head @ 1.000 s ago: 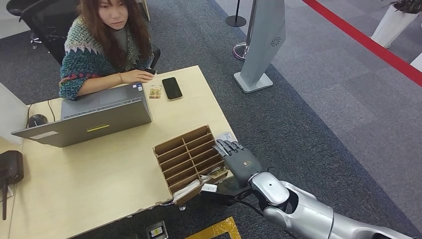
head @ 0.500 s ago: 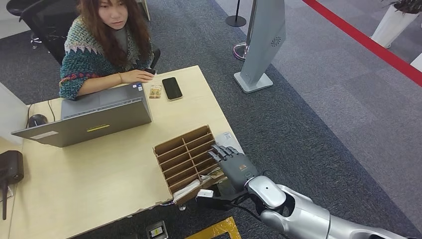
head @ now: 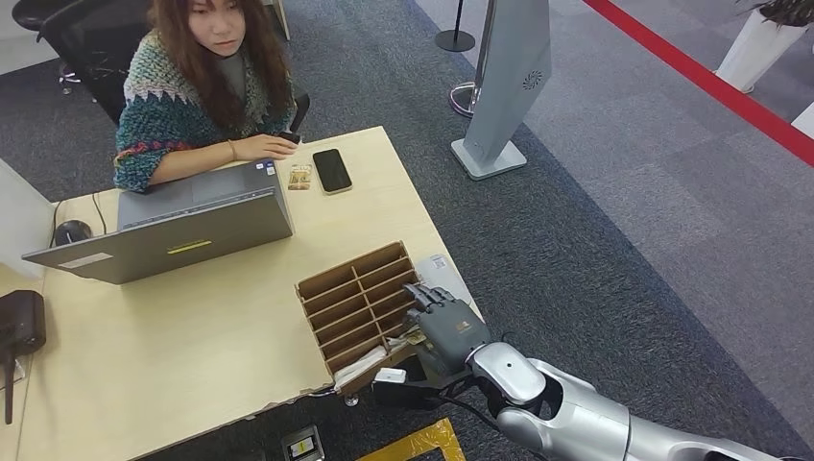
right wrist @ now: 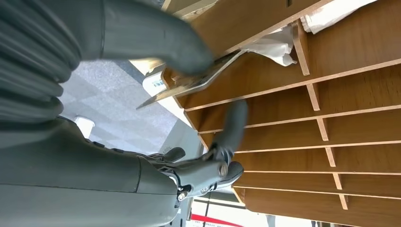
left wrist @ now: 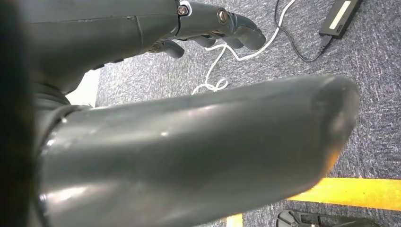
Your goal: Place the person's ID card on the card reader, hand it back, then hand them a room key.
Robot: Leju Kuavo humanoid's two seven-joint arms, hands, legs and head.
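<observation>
Lower centre of the head view: right hand (head: 443,322), draped over the right-hand side of the rack (head: 350,288). Hides the slots beneath it. Close up from the wrist, lays a thumb flat on a thin card (right wrist: 189,85) poking out at the rack's edge, one dark finger curling beneath, apart from it. Pinched or just pressed? Cannot tell.

Left hand (left wrist: 142,42): hangs over grey carpet, fingers loosely bent, nothing in it. On the carpet below, one white cable (left wrist: 222,61), one black adapter (left wrist: 338,16), one yellow strip (left wrist: 359,191).

Back on the desk (head: 192,355), counting:
- One rack, two columns of slots, white paper (head: 360,365) stuffed in the lowest.
- One white card reader flat on the desk, just right of the rack at the desk's edge.
- One laptop (head: 182,230), open, centre left.
- One phone (head: 331,170) above it, face up, with a small packet (head: 299,177) just beside.
- One mouse (head: 72,231) at left.
- One black device (head: 21,322) at the far left edge.

One person (head: 202,86) upper left, seated, one hand resting by the laptop's corner. Well apart from the rack, with laptop between.

Upper centre on the floor, one grey kiosk (head: 509,86). Upper right, one red line (head: 710,86).
</observation>
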